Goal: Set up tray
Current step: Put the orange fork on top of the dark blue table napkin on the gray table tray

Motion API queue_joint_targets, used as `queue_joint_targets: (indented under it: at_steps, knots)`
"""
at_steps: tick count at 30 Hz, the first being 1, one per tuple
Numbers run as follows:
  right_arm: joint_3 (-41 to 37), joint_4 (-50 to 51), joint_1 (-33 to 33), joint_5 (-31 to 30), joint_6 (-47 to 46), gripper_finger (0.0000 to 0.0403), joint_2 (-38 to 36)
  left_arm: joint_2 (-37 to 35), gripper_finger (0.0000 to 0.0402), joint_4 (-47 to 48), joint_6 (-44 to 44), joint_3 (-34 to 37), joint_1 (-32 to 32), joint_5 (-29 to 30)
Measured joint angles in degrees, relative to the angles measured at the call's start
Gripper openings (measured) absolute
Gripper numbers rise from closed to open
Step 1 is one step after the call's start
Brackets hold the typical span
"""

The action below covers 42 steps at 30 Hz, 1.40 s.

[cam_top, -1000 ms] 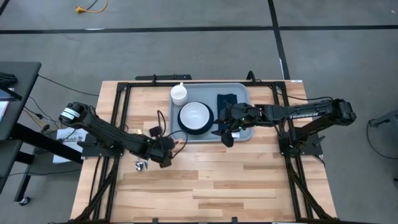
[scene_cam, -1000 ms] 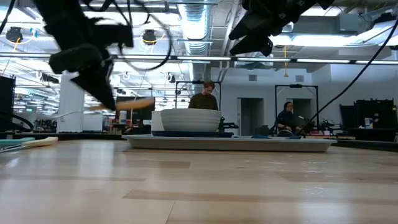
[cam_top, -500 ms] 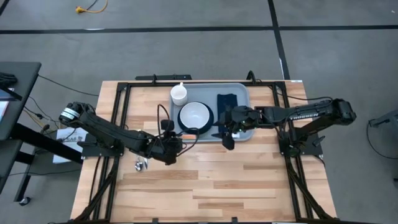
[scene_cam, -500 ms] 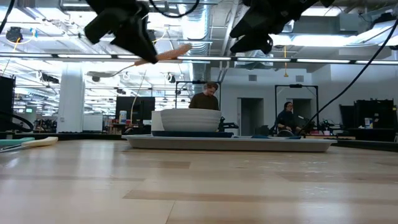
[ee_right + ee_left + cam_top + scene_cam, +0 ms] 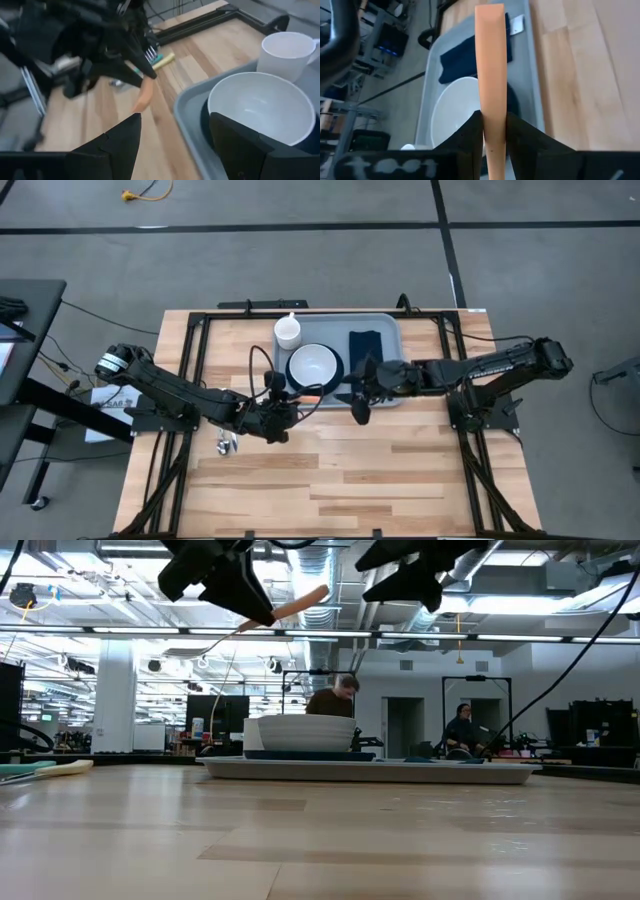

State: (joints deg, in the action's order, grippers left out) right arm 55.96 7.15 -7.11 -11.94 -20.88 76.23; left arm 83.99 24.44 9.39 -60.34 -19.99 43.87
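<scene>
The light blue-grey tray [image 5: 386,326] lies at the table's far middle. On it are a white cup [image 5: 288,330], a white bowl [image 5: 314,365] on a dark plate [image 5: 310,753], and a dark napkin [image 5: 365,343]. My left gripper [image 5: 285,413] hangs in the air just short of the tray's near left corner, shut on an orange-handled utensil [image 5: 300,602]. My right gripper [image 5: 359,408] hovers open over the tray's near rim with nothing between its fingers. My left gripper pinches the flat orange handle [image 5: 492,131] between its two fingers, which cross it. The handle's free end [image 5: 490,30] sticks out past the fingertips toward the tray, tilted upward in the low view. The utensil is lifted clear of the table; its thin other end shows to the left of the fingers in the low view.
More cutlery [image 5: 228,445] lies on the wood at the near left, one piece with a yellow-green handle [image 5: 162,60]. Black frame rails [image 5: 195,360] run along both sides of the table. People stand in the room behind the table.
My left gripper has risen and gone toward the tray with the orange-handled utensil, rolling its wrist. The handle now points up toward the tray instead of lying low and level. My right gripper has drifted a little toward the tray's near rim.
</scene>
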Motion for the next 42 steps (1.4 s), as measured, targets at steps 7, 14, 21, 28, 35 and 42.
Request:
queue_joint_targets:
  at_steps: [7, 14, 21, 28, 35, 42]
  knots:
    - [0.0, -0.8, 1.5, 1.6, -9.6, 0.0230, 0.0, 0.0, 0.0059, -2.8, -2.8, 0.0, 1.4, 4.6]
    - [0.0, -1.0, 3.3, 1.6, -12.1, 0.0230, 0.0, 0.0, 0.0059, -7.2, -3.7, 0.0, 4.2, -0.7]
    - [0.0, -2.9, 4.4, 3.1, -12.3, 0.0230, 0.0, 0.0, 0.0059, -10.4, -5.8, 0.0, 6.1, -3.0]
    - [0.0, -3.4, 5.0, 4.1, -12.2, 0.0230, 0.0, 0.0, 0.0059, -11.8, -6.1, 0.0, 7.6, -5.3]
    - [0.0, -2.3, 5.0, 8.3, 0.0, 0.0230, 0.0, 0.0, 0.0059, -8.9, -3.6, 0.0, 7.9, -10.0]
    - [-0.2, 1.6, 3.7, 8.2, 20.2, 0.0230, 3.0, 0.0, 0.0059, -4.6, -2.6, 0.1, 7.9, -11.1]
